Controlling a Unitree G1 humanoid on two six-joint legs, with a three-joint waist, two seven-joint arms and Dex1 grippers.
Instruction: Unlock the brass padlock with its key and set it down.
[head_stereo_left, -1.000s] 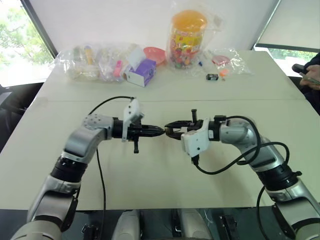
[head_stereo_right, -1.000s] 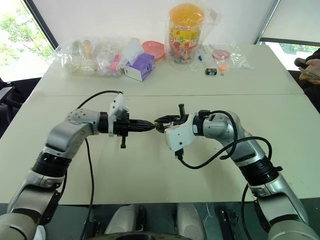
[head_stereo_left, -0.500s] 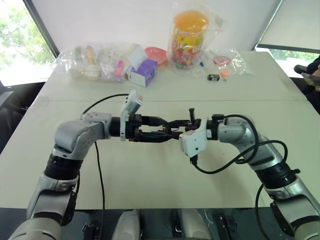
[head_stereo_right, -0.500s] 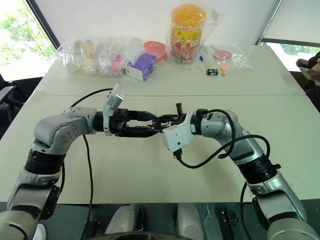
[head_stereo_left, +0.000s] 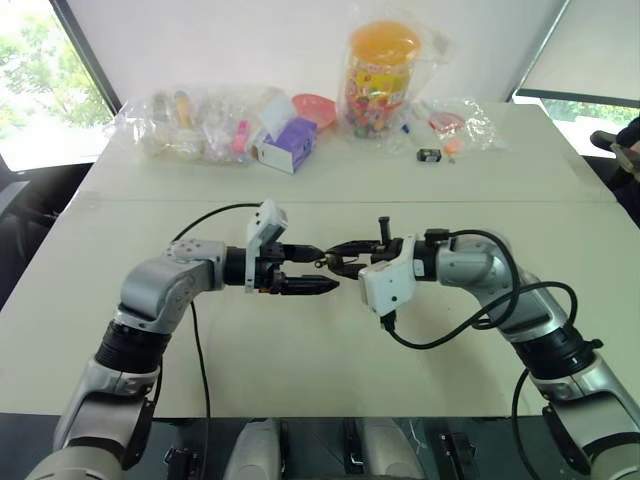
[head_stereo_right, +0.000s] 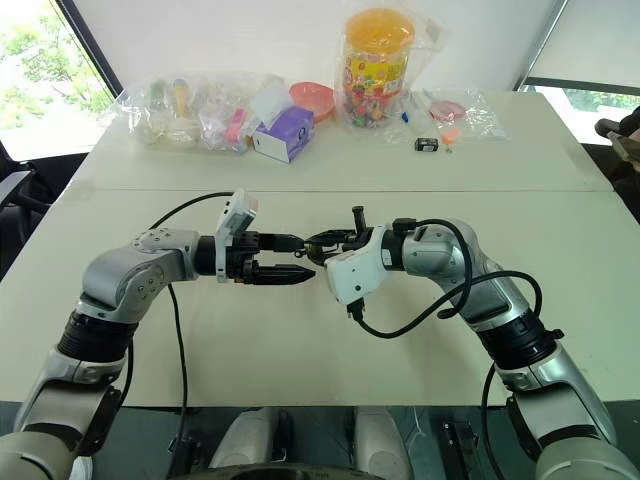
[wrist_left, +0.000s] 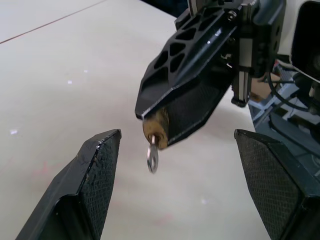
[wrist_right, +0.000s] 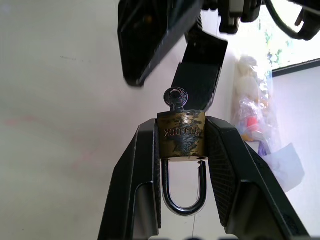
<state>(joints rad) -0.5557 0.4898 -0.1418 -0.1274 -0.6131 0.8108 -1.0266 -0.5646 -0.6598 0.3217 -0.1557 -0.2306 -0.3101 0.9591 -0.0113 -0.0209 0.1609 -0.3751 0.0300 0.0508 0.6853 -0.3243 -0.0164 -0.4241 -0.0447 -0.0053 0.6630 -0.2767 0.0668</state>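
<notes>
brass padlock: flanks covered by the pads of the right gripper on either side; in the left wrist view mostly behind a right finger, a sliver of gold showing at the tip
shackle: lower bend sunk between the finger bases, partly shadowed
key: shaft buried in the lock body, head alone showing beyond the right fingertips
left gripper: finger bases cut off by the wrist picture's edge; seen from the right wrist as dark blurred shapes beyond the key
plastic bags: contents far past both grippers, too small to name
small black object: too small to identify
</notes>
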